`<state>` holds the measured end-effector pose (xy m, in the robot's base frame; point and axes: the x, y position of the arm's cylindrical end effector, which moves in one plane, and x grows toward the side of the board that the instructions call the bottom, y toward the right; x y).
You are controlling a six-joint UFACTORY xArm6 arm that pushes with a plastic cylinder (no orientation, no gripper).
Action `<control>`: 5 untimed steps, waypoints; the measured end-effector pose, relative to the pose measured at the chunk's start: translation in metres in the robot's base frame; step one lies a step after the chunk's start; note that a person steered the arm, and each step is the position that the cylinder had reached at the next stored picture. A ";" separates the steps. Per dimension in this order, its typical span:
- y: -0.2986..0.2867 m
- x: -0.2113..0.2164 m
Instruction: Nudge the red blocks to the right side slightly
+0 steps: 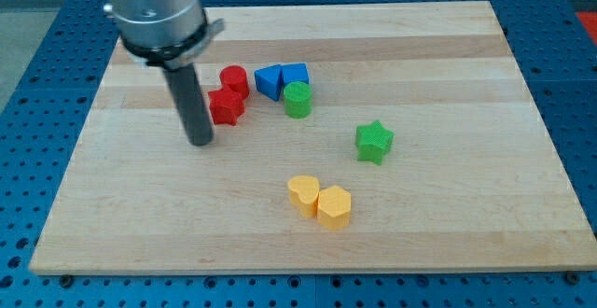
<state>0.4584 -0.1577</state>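
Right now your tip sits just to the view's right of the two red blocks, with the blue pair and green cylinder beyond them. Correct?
Not quite. The camera view shows my tip just to the view's left of the two red blocks, not their right. The rest holds: the blue pair and green cylinder lie beyond the reds, toward the view's right.

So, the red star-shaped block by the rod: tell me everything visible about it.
The red star block is a small, matte, plastic-looking piece with a lobed outline, lying flat on the wooden board in its upper left part. It appears to touch the red cylinder just above it. My tip sits close at its left and slightly lower, apparently with a narrow gap. The blue blocks lie to its upper right, apart.
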 end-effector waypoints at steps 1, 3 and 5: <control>-0.029 -0.016; -0.028 -0.067; -0.006 -0.087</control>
<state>0.3717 -0.1636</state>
